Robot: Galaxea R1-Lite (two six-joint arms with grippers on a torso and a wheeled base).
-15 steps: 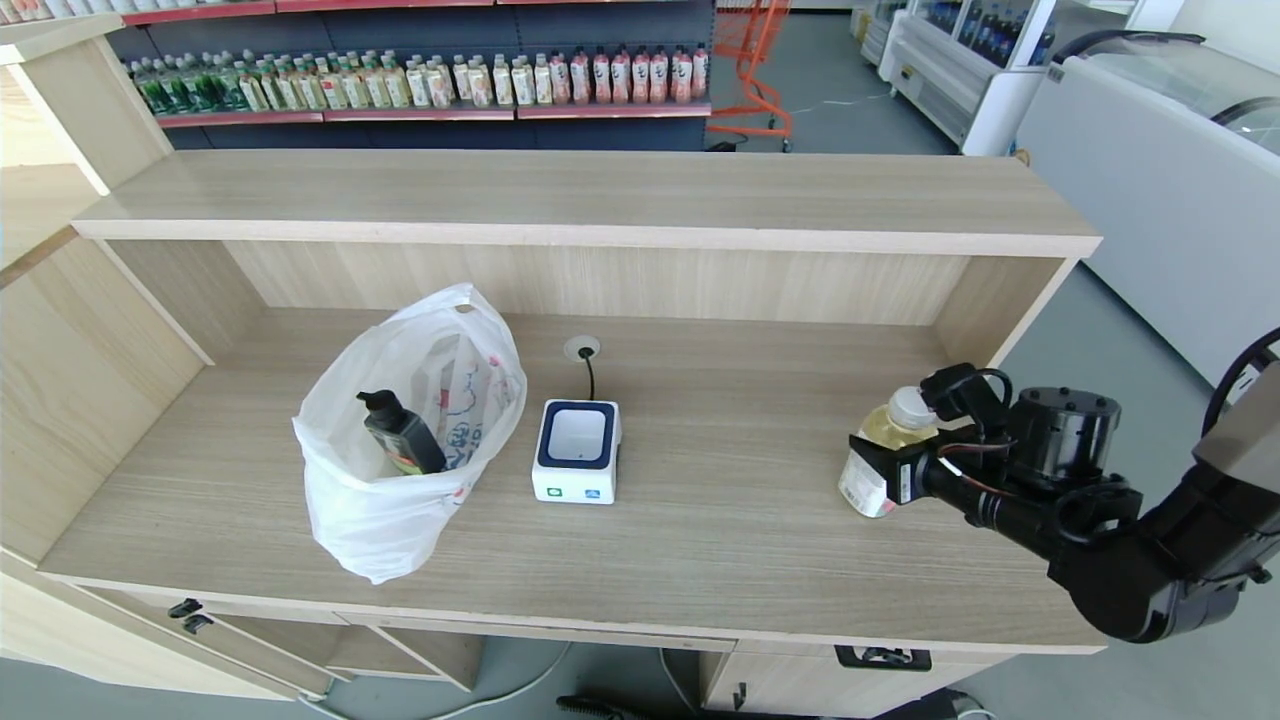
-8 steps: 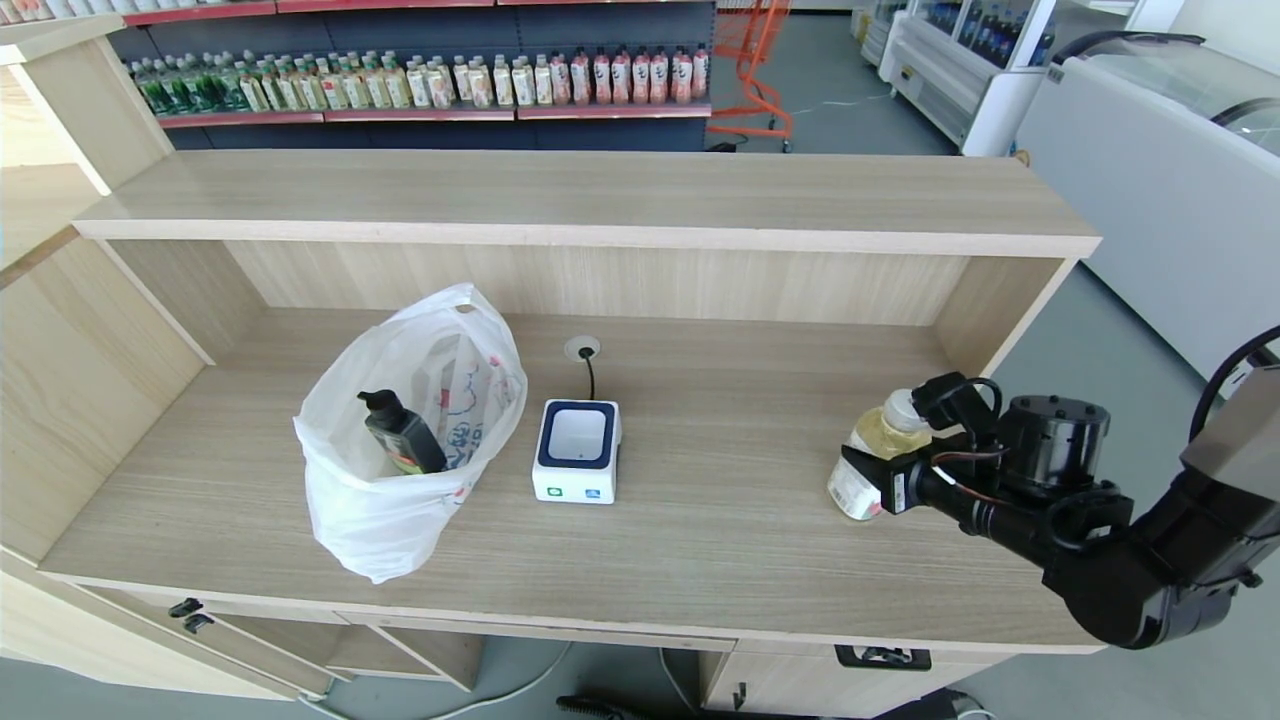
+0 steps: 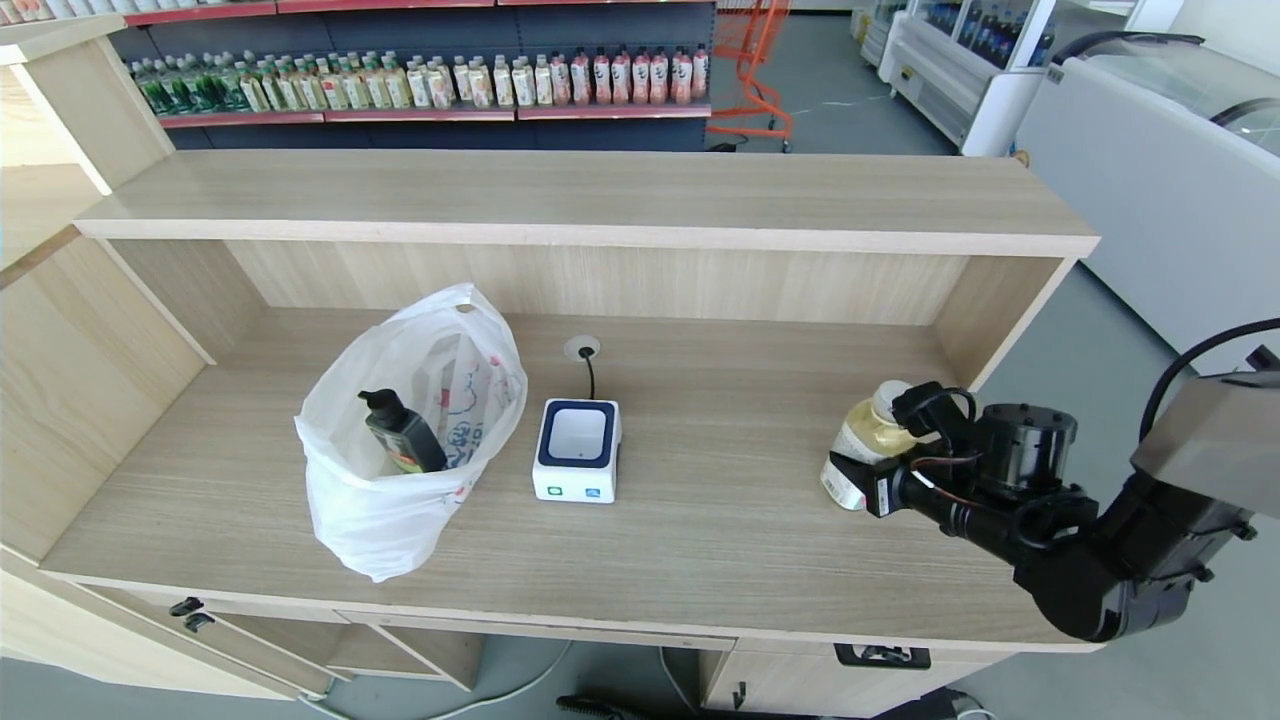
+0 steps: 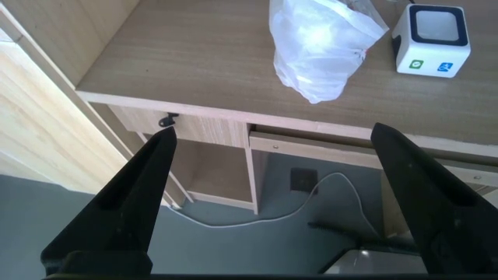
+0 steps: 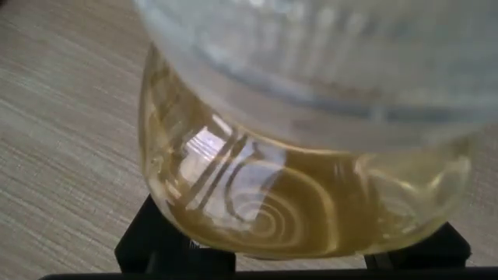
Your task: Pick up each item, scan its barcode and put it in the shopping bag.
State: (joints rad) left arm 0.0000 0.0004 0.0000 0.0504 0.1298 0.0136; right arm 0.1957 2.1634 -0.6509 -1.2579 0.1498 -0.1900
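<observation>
A clear bottle of yellowish liquid with a white cap rests on the right part of the wooden counter. My right gripper is shut on its lower body. In the right wrist view the bottle bulges between the dark fingers. The white shopping bag stands open at the left with a dark pump bottle inside. Between bag and bottle sits the white barcode scanner. My left gripper is open, held low in front of the counter's edge, with the bag and scanner beyond it.
A raised back wall and upper shelf enclose the counter, with side walls at both ends. The scanner's cable runs to a grommet behind it. Drawers hang under the counter's front edge.
My right gripper has come down a little, and the bottle has shifted slightly to the left. Bag and scanner have not moved.
</observation>
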